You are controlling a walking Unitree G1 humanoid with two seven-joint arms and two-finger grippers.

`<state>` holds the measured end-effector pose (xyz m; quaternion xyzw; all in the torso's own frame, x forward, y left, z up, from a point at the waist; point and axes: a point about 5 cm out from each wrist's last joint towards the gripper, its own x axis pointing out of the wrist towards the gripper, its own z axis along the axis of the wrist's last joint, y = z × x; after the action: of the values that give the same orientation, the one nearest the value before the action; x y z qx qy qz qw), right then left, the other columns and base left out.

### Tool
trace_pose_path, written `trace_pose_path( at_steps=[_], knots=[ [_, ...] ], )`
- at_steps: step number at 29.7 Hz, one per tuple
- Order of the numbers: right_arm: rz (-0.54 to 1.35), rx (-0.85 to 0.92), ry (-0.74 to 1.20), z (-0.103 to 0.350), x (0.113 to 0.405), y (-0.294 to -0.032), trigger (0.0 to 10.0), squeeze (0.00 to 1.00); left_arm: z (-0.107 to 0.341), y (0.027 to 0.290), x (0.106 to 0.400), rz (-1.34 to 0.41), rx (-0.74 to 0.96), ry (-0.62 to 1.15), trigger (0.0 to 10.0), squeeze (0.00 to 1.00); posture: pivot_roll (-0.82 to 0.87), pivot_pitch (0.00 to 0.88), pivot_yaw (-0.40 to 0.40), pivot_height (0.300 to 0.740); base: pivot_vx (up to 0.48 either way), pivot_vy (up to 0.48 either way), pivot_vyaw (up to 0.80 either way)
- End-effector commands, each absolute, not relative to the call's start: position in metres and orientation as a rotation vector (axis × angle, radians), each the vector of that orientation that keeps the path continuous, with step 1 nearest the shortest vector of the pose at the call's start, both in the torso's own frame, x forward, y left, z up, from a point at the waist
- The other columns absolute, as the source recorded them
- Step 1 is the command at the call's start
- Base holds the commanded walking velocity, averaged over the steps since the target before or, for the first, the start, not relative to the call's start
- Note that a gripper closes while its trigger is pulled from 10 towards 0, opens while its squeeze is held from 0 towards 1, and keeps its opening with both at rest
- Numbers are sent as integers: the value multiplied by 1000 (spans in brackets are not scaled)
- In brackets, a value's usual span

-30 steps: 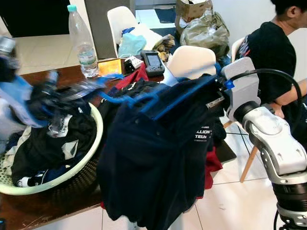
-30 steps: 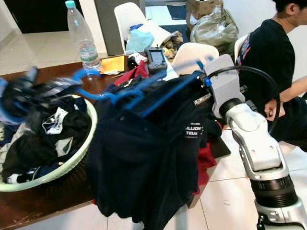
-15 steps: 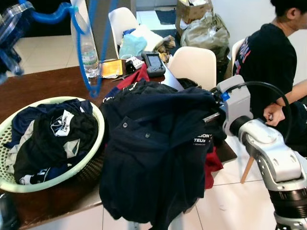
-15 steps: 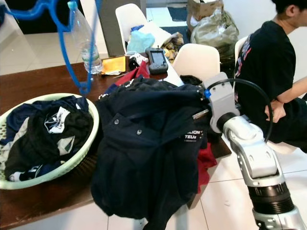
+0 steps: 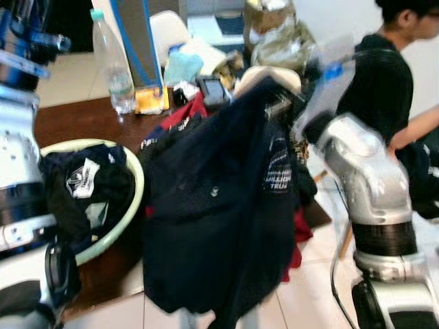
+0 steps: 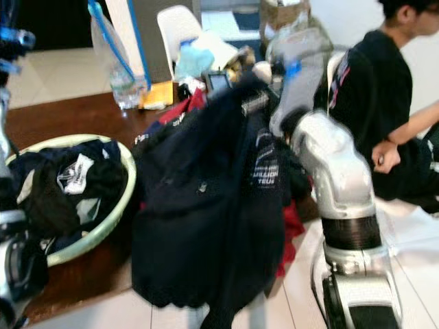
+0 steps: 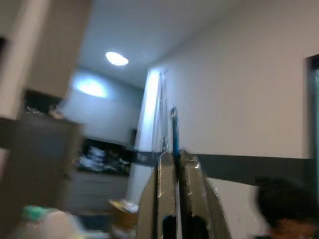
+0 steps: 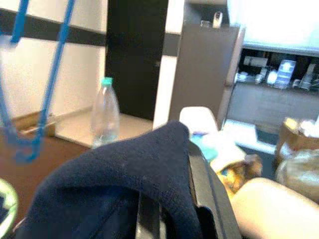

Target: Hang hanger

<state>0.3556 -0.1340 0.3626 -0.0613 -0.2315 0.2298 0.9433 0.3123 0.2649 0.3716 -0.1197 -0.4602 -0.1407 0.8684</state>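
Blue hanger (image 8: 42, 74) held high, up at eleven o'clock of the scene, its two thin bars crossing the grey pillar behind the bottle (image 5: 111, 68); shoulder end seen dangling in the right wrist view, well apart from the surface (image 5: 75, 116). Left claw (image 7: 174, 174) raised overhead, fingers (image 7: 162, 199) pressed together on a thin blue bar of that hanger, seen against wall and ceiling. Right claw (image 8: 174, 209) up at one o'clock, clamped on the dark navy shirt (image 5: 219, 205), cloth draped over its fingers; shirt hanging down in a broad fold past the edge of the surface toward six o'clock, white lettering showing near its three o'clock side. Silver right arm (image 5: 363, 178) bent beside the shirt, blurred.

Pale green basket (image 5: 134, 199) at nine o'clock on the brown surface, filled with dark clothes, one with a white logo; red garment (image 5: 188, 110) peeking from behind the shirt. Yellow packet (image 5: 151, 99) just beside the bottle at twelve o'clock; small handheld device (image 5: 209, 89) near it. White chairs (image 5: 168, 31) and a stuffed bag (image 5: 278, 34) farther back at twelve to one o'clock. Person in a black top (image 5: 381, 89) seated at three o'clock, near the right arm. White tiled floor (image 5: 309, 295) at five o'clock.
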Motion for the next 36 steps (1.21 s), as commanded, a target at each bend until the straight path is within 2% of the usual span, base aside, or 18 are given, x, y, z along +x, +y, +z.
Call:
trace_pose_path(
  at_steps=[1,8,9,10,12,16,20,21,22,23,24,25,26,27,28,30,35,36],
  knots=[
    [451,-163,-539,382,366,-128,0,0,369,260,306,-239,-139,-956,10000,0,149,71,-62,740,0,0,0],
    [433,-128,-620,426,383,-106,0,0,359,254,289,-181,-4,-914,10000,0,232,64,-129,740,0,0,0],
    [431,-72,-674,448,380,-98,0,0,355,254,285,-168,5,-900,10000,0,245,62,-139,740,0,0,0],
    [431,-72,-674,448,380,-98,0,0,355,254,285,-168,5,-900,10000,0,245,62,-139,740,0,0,0],
    [419,69,-766,484,371,-91,0,0,348,253,282,-146,12,-882,10000,0,270,57,-146,740,0,0,0],
    [390,107,-787,495,368,-88,0,0,345,251,283,-136,17,-874,10000,0,276,57,-144,740,0,0,0],
    [344,11,-747,482,377,-80,0,0,344,246,286,-137,21,-864,10000,0,273,56,-136,740,0,0,0],
    [327,-97,-646,450,391,-75,1882,0,344,241,288,-154,16,-856,10000,0,263,61,-116,740,0,0,0],
    [327,-97,-646,450,391,-75,1882,0,344,241,288,-154,16,-856,10000,0,263,61,-116,740,0,0,0],
    [317,-175,-557,420,402,-71,4000,0,343,237,289,-165,16,-846,10000,0,254,65,-102,740,0,0,0],
    [317,-175,-557,420,402,-71,4000,0,343,237,289,-165,16,-846,10000,0,254,65,-102,740,0,0,0],
    [319,-225,-472,393,410,-70,7608,0,343,234,290,-173,20,-837,10000,0,252,66,-99,740,0,0,0],
    [337,-281,-370,360,416,-69,10000,0,343,232,292,-183,19,-831,10000,0,245,68,-87,740,0,0,0],
    [357,-314,-274,327,420,-70,10000,0,343,230,293,-192,16,-825,10000,0,237,70,-77,740,0,0,0],
    [357,-314,-274,327,420,-70,10000,0,343,230,293,-192,16,-825,10000,0,237,70,-77,740,0,0,0],
    [386,-339,-156,284,421,-72,10000,0,344,227,295,-205,12,-819,10000,0,230,72,-67,740,0,0,0],
    [465,-301,-49,240,417,-78,10000,24,343,221,298,-225,11,-810,10000,0,217,72,-51,740,0,0,0],
    [492,-295,-31,232,414,-80,10000,1000,343,220,298,-232,15,-808,10000,0,212,71,-49,740,0,0,0]
  ],
)
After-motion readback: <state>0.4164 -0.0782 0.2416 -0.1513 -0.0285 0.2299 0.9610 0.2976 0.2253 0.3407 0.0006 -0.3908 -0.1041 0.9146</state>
